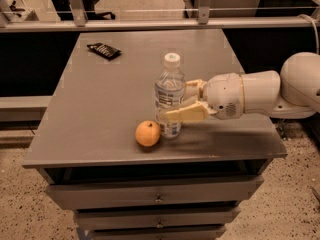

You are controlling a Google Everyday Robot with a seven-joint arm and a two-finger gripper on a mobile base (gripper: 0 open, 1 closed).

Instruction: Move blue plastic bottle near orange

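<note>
The blue plastic bottle point(169, 91), clear with a white cap and a printed label, stands upright near the front edge of the grey table point(100, 109). The orange point(148, 133) lies just to its front left, almost touching the bottle's base. My gripper point(175, 102) reaches in from the right on a white arm. Its tan fingers point(186, 114) sit on either side of the bottle's lower half, opening.
A flat black packet point(104, 50) lies at the table's far left. A metal railing point(150, 24) runs behind the table. Drawers point(159, 194) sit below the front edge. The white arm point(260, 94) spans the table's right side.
</note>
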